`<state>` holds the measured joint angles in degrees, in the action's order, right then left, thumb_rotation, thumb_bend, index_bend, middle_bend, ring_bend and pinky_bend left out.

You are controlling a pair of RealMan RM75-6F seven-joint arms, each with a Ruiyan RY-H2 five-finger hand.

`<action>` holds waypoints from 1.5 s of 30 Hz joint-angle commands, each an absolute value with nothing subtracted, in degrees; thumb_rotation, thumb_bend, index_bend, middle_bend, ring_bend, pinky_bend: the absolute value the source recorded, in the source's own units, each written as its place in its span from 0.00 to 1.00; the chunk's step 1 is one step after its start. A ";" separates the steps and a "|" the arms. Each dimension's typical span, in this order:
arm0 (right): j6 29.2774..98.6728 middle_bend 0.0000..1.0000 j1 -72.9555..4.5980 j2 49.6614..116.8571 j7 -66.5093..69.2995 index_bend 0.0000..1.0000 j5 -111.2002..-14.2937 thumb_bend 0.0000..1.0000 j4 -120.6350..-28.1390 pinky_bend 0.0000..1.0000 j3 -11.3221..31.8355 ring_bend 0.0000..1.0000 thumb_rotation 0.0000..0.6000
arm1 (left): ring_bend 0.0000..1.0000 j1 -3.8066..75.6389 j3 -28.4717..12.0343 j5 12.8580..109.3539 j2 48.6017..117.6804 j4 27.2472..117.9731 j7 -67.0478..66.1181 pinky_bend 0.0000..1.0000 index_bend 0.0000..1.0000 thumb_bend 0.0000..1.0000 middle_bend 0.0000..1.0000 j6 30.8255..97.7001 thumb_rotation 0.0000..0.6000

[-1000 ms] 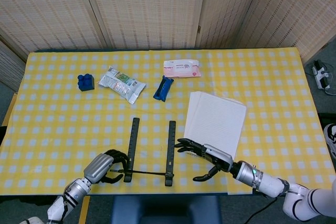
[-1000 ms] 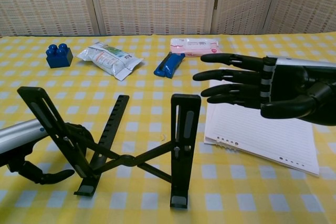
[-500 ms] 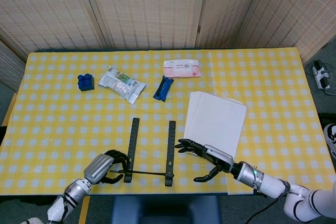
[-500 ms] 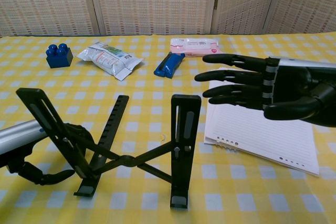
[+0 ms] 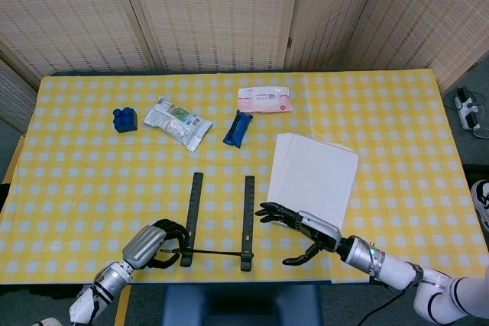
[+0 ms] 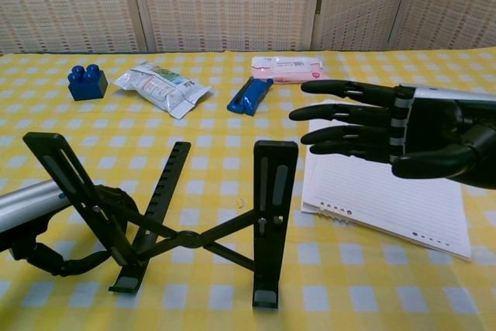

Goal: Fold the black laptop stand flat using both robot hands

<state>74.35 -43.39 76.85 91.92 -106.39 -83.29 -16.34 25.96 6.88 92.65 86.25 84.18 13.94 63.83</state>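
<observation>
The left hand [image 6: 46, 226] has its fingers [image 5: 170, 232] curled round the left rail of the stand [image 6: 182, 215], which is open in an X just ahead of both hands. The right hand [image 6: 387, 129] hovers with fingers [image 6: 341, 114] spread and empty, beside the right rail but apart from it. Over the last second the right hand has barely moved and the left rail has barely shifted, so folding seems hardly begun. Beyond the fingers, the yellow-checked tabletop [image 5: 397, 112] carries a notepad [image 5: 313, 177], small blue packet [image 5: 238, 127], other packets [image 5: 177, 121] and a block [image 5: 124, 119]. Woven screens [image 5: 229, 13] stand behind.
</observation>
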 commanded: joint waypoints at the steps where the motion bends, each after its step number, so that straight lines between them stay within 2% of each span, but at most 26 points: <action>1: 74.31 0.12 -43.34 76.85 91.88 0.00 -106.41 0.22 -83.31 0.04 -16.39 0.12 1.00 | 0.27 25.94 6.84 92.70 86.26 84.17 14.07 0.22 0.56 0.47 0.35 63.95 1.00; 7: 74.12 0.12 -43.21 76.63 90.82 0.00 -106.49 0.22 -83.65 0.04 -16.48 0.12 1.00 | 0.27 25.84 6.91 92.94 86.19 84.18 14.44 0.21 0.53 0.47 0.36 64.21 1.00; 11: 72.70 0.12 -43.13 76.50 86.84 0.00 -106.15 0.22 -84.05 0.04 -16.43 0.13 1.00 | 0.23 25.85 7.16 93.26 85.76 84.68 14.65 0.19 0.39 0.47 0.35 64.25 1.00; 16: 68.70 0.12 -43.30 76.13 76.05 0.00 -105.40 0.22 -85.58 0.04 -16.19 0.12 1.00 | 0.12 26.02 7.58 93.82 84.52 86.01 15.15 0.13 0.22 0.46 0.24 64.24 1.00; 18: 66.47 0.12 -43.41 76.06 70.03 0.00 -104.90 0.22 -86.40 0.04 -15.96 0.11 1.00 | 0.09 25.94 7.64 94.17 83.98 86.55 15.34 0.11 0.18 0.46 0.21 64.76 1.00; 23: 61.36 0.09 -43.87 76.85 56.31 0.00 -103.89 0.22 -88.39 0.04 -15.02 0.08 1.00 | 0.07 25.61 7.93 94.96 81.92 88.18 15.21 0.09 0.17 0.46 0.19 66.10 1.00; 32: 54.95 0.08 -45.00 81.56 46.36 0.00 -99.09 0.22 -90.99 0.03 -11.06 0.07 1.00 | 0.06 24.44 8.27 95.99 78.07 90.44 14.44 0.07 0.17 0.46 0.19 69.05 1.00; 45: 53.92 0.08 -42.99 92.03 30.18 0.00 -85.76 0.22 -88.28 0.02 -0.19 0.07 1.00 | 0.06 23.18 7.06 96.85 74.50 91.59 13.97 0.07 0.17 0.46 0.19 72.92 1.00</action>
